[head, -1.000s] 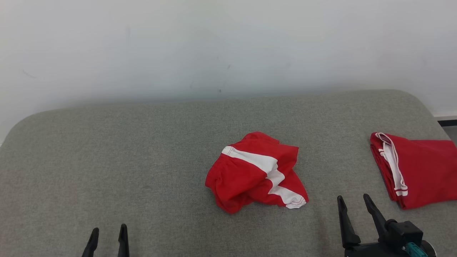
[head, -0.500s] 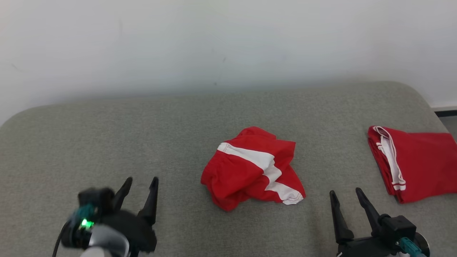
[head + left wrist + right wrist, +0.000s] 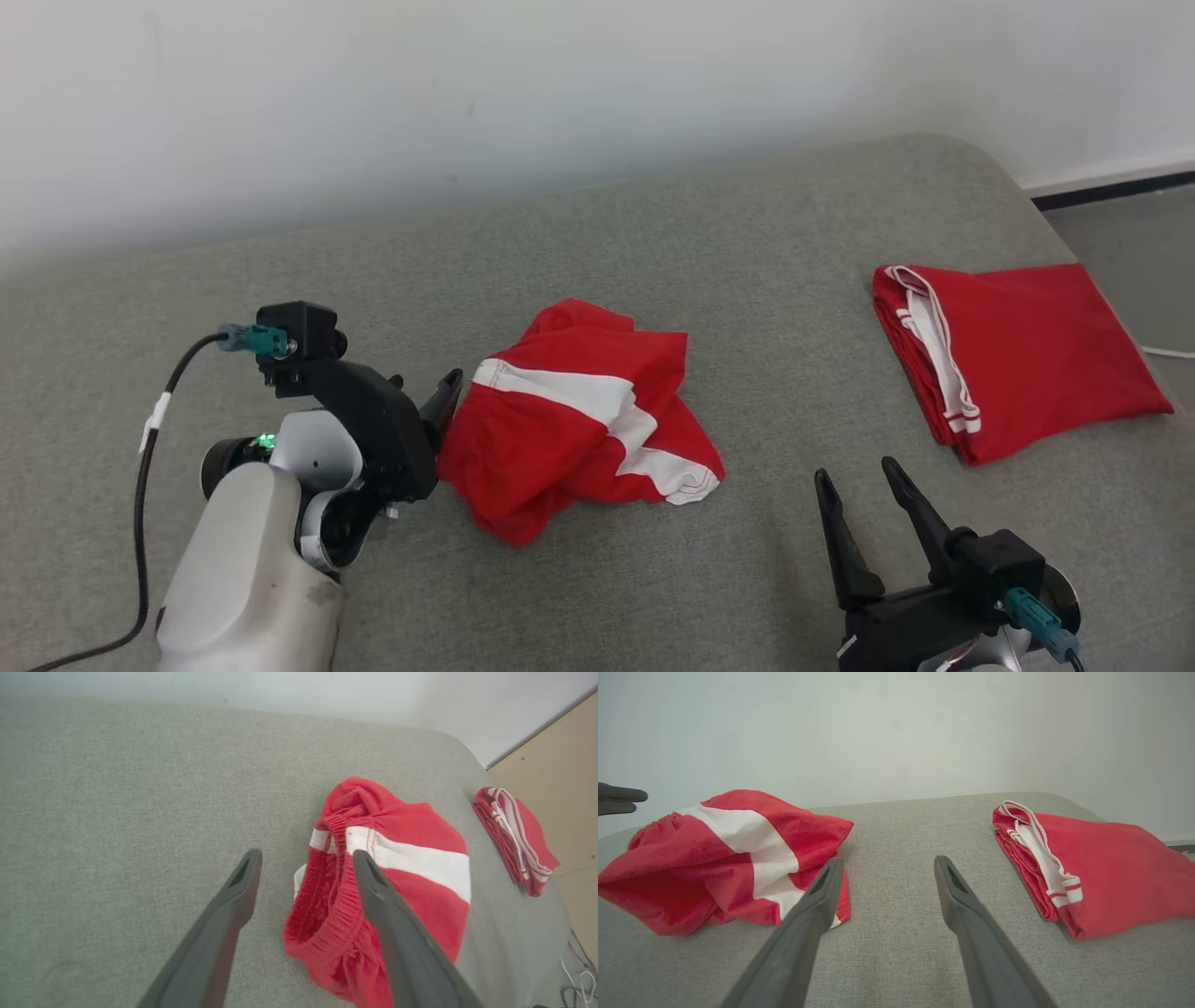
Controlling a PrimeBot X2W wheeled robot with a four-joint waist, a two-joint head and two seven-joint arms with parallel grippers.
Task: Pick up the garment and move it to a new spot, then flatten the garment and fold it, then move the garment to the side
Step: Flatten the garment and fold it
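Left gripper point(image 3: 429, 392) in the head view is hovering wide open right at the left edge of the crumpled red shorts point(image 3: 569, 411), which are lying around the middle of the grey fabric surface point(image 3: 653, 233). Can't tell if it's actually touching them. Right gripper point(image 3: 854, 469) is sitting low at the near right, also spread wide, holding nothing, well apart from the shorts. A folded red garment point(image 3: 1018, 345) is lying at the right end.

Left wrist view: the open fingers point(image 3: 397, 933) are straddling the elastic waistband point(image 3: 343, 905), one overlapping the red cloth, the other over bare grey fabric.

Right wrist view: the spread fingers point(image 3: 803, 924) are pointing at the bare stretch between the shorts and the folded garment.
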